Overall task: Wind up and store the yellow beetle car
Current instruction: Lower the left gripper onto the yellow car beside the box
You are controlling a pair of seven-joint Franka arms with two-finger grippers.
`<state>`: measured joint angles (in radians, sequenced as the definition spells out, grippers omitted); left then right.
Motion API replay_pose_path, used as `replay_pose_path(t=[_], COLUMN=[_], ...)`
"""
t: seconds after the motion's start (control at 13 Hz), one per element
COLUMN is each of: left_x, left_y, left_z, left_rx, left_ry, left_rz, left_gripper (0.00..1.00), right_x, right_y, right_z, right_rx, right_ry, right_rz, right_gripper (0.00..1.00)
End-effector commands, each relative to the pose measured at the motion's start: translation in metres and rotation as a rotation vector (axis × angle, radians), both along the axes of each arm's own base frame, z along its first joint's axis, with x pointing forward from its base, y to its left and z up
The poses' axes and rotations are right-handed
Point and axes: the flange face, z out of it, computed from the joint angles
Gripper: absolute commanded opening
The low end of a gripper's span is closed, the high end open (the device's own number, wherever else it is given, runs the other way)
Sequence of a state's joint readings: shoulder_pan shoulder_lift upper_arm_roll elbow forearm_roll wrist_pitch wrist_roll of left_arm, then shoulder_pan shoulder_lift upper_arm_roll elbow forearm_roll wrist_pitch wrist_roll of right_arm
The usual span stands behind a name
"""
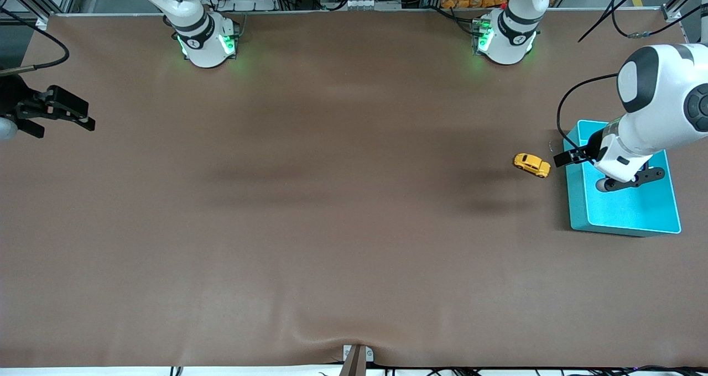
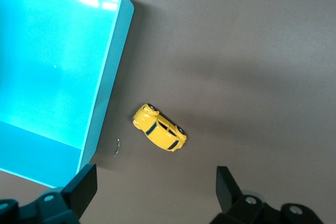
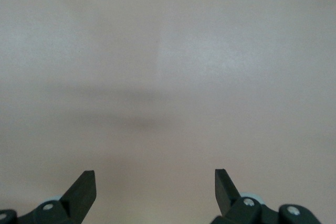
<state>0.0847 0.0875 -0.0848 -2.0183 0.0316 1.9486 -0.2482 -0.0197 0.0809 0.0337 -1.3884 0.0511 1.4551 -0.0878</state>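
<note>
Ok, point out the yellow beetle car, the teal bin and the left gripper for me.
yellow beetle car [image 2: 159, 128], left wrist view, on its roof.
teal bin [image 1: 630, 213], front view, on its bare floor.
left gripper [image 2: 156, 188], left wrist view, midway between its open fingertips.

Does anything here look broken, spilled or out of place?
Nothing much. The yellow beetle car sits upright on the table beside the teal bin. Only a tiny curved scrap lies by the bin's wall.

Brown tabletop [image 1: 310, 210] lying flat, yellow beetle car [image 1: 531, 165] resting on its wheels, teal bin [image 1: 630, 210] sitting just beside it toward the left arm's end, small metal ring [image 2: 117, 148] lying near both
</note>
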Motion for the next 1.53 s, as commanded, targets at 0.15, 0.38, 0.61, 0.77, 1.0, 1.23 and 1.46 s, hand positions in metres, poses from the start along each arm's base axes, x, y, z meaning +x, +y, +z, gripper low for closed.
replay_pose_path(t=[0.15, 0.38, 0.61, 0.77, 1.0, 1.23, 1.46], left_x=[-0.021, -0.021, -0.026, -0.026, -0.027, -0.026, -0.028], left_y=[0.02, 0.02, 0.017, 0.019, 0.015, 0.014, 0.01], left_z=[-0.019, -0.018, -0.028, -0.028, -0.047, -0.075, -0.103], left_rx=[0.014, 0.015, 0.016, 0.014, 0.014, 0.023, 0.035], left_ry=[-0.029, -0.032, -0.01, -0.009, 0.025, 0.055, 0.042], left_rz=[0.096, 0.095, 0.102, 0.094, 0.094, 0.172, 0.26], left_gripper=[1.0, 1.0, 1.0, 1.0, 1.0, 1.0, 1.0], right_x=[-0.011, -0.014, -0.023, -0.028, -0.037, -0.04, -0.041], right_y=[-0.003, 0.0, 0.005, 0.0, -0.006, -0.008, -0.013], right_z=[0.012, 0.014, 0.01, 0.008, 0.001, 0.0, -0.003], right_rx=[-0.011, -0.011, -0.021, -0.02, -0.016, -0.015, -0.014], right_ry=[-0.012, -0.013, -0.011, -0.011, -0.015, -0.011, -0.004], right_rz=[-0.024, -0.018, -0.007, -0.015, -0.021, -0.022, -0.028], right_gripper=[1.0, 1.0, 1.0, 1.0, 1.0, 1.0, 1.0])
